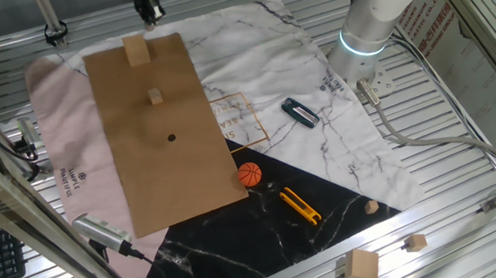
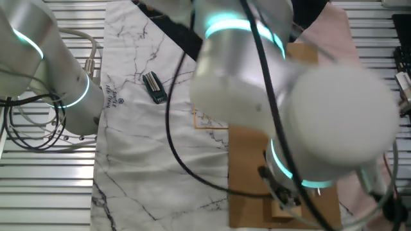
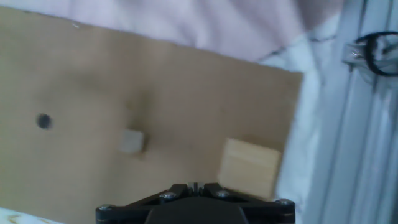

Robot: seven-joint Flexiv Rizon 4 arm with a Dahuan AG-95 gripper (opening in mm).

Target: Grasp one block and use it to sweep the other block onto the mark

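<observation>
The larger block (image 1: 135, 51) lay at the far end of the brown board (image 1: 182, 169), with the small cube (image 1: 155, 97) between it and the black mark (image 1: 172, 137), nearly in a line, an arrangement that seemed to suit one straight sweep. The gripper (image 1: 149, 13) hung above and just beyond the larger block, apart from it. In the hand view the block (image 3: 249, 168) sat right of centre; whether the fingers were parted could not be told.

Larger block (image 1: 135, 51), tiny cube (image 1: 154, 96), black dot (image 1: 172, 137) apart.
</observation>
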